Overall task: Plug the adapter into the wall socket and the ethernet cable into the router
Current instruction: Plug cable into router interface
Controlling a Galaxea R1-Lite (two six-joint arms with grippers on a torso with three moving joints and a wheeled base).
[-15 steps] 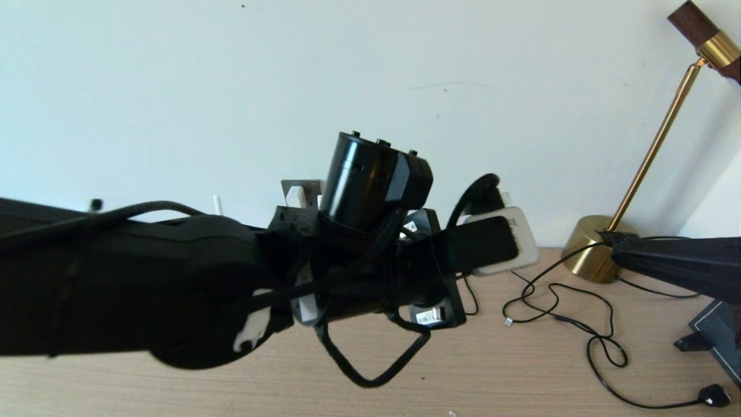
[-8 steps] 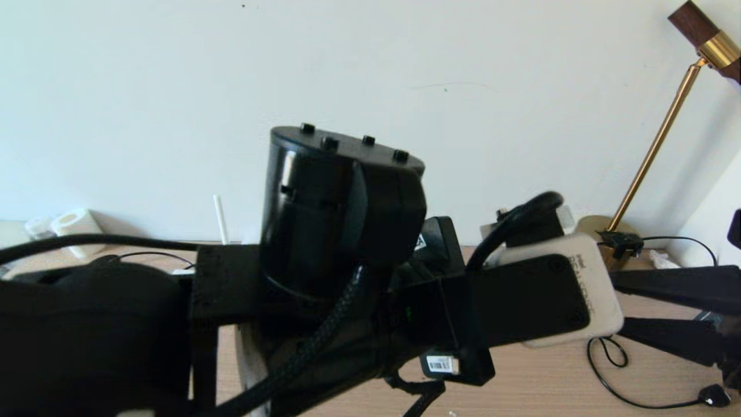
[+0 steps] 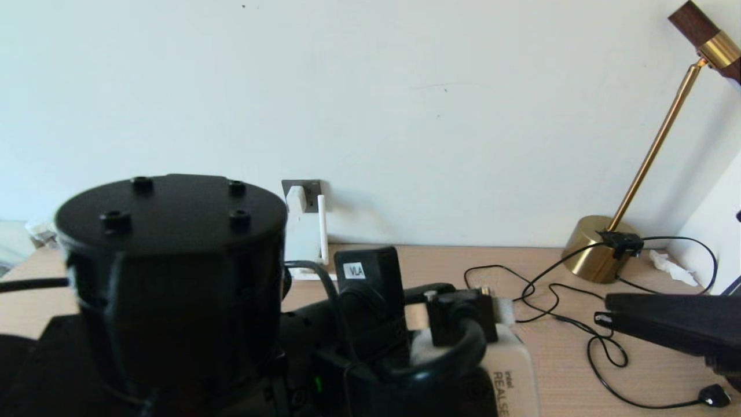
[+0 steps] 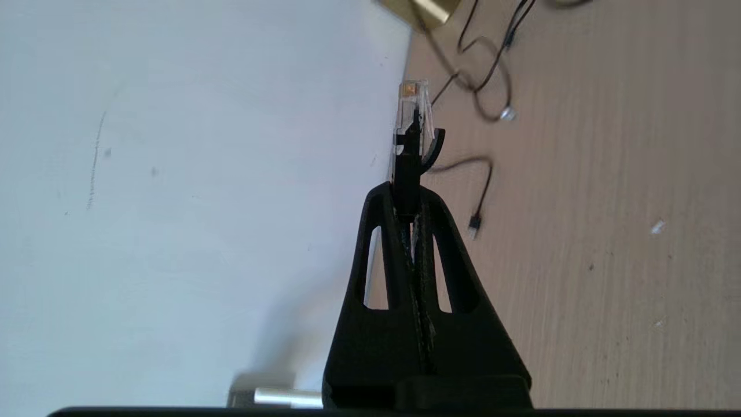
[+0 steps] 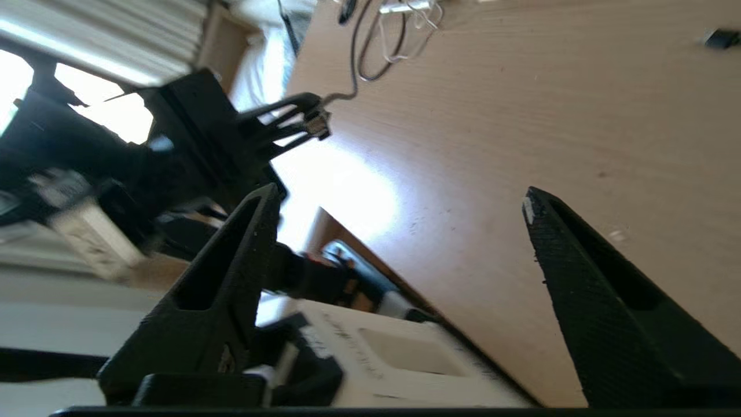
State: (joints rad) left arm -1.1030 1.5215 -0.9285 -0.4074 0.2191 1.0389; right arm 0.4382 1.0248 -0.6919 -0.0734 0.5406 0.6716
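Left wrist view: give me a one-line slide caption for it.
Left gripper shut on the ethernet cable, its clear plug tip pointing out past the fingertips, over the wooden desk beside the wall.

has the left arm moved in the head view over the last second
Yes. The left arm has swung down and toward the camera, uncovering the wall socket that it hid before.

A small white sticker reading "VLA" sits on the black plastic bracket of the left arm. At about four o'clock from it, the white camera housing shows "intel REALSE", cut off.
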